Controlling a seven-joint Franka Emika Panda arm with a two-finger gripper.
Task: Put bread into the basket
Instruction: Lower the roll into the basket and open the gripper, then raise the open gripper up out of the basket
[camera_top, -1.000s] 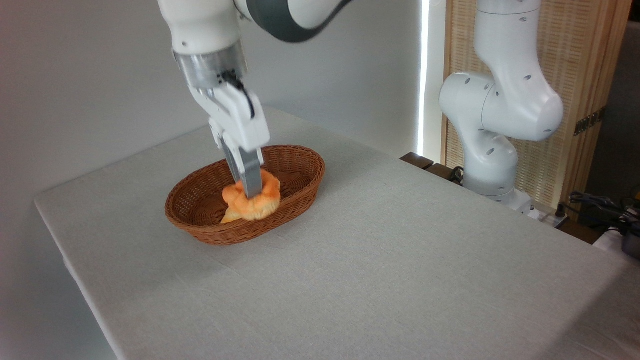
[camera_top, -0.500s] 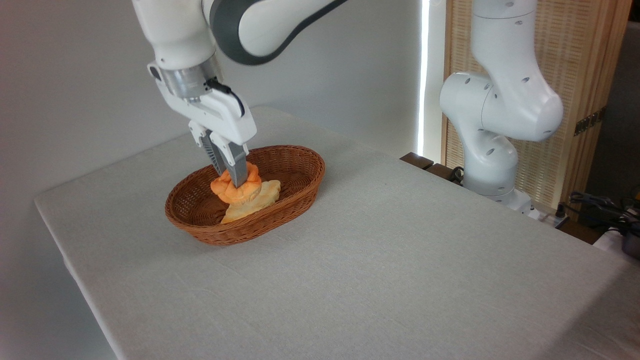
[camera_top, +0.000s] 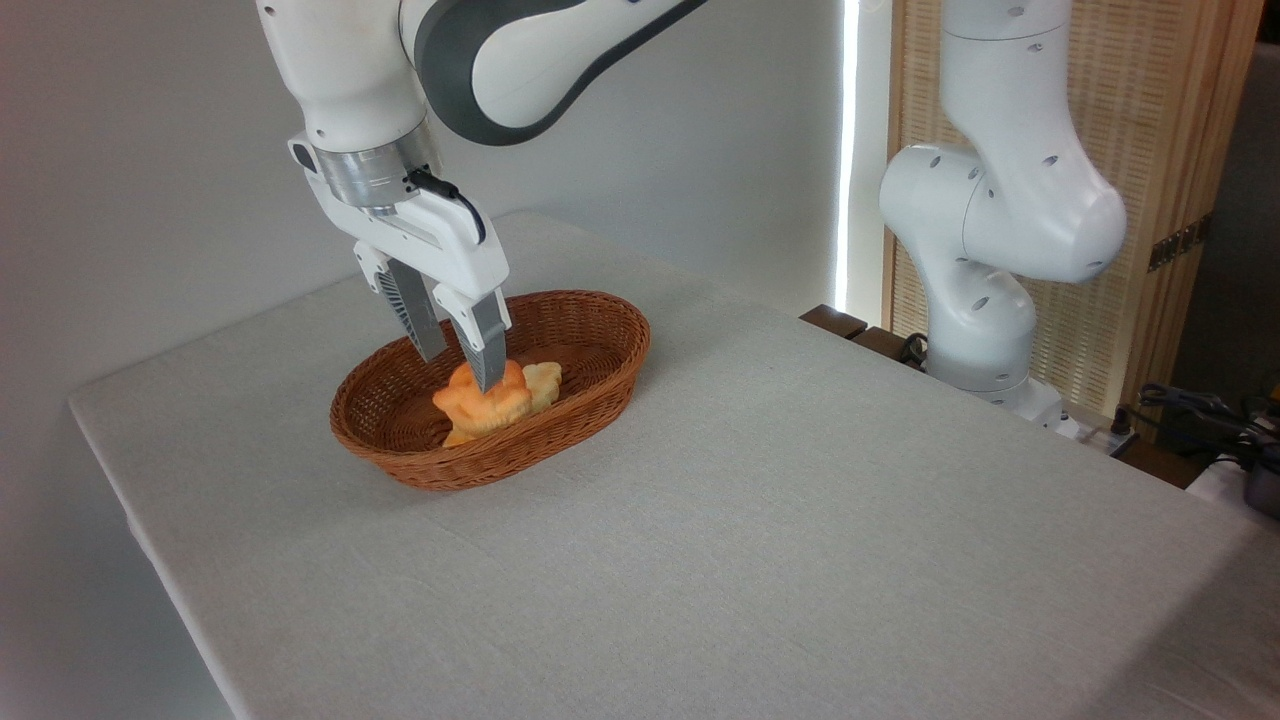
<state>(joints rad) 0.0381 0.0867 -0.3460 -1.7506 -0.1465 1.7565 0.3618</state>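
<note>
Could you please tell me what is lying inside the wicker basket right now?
The orange bread sits in the basket, partly on a paler loaf. Most of that loaf is covered.

Robot lab: arm (camera_top: 1000, 200) bolted beside clothed table (camera_top: 760, 520).

Basket (camera_top: 590, 345): rough woven wicker. Table (camera_top: 760, 520): matt cloth. Pincer (camera_top: 458, 368): glossy white plastic, grey ribbed fingers.

- Pale yellowish ridged loaf (camera_top: 543, 381) just left of centre, at nine o'clock.
- Grey cloth-covered table (camera_top: 700, 520) filling the lower frame.
- Slatted wooden screen (camera_top: 1160, 150) at two o'clock.
- Dark cables (camera_top: 1190, 405) at three o'clock.
</note>
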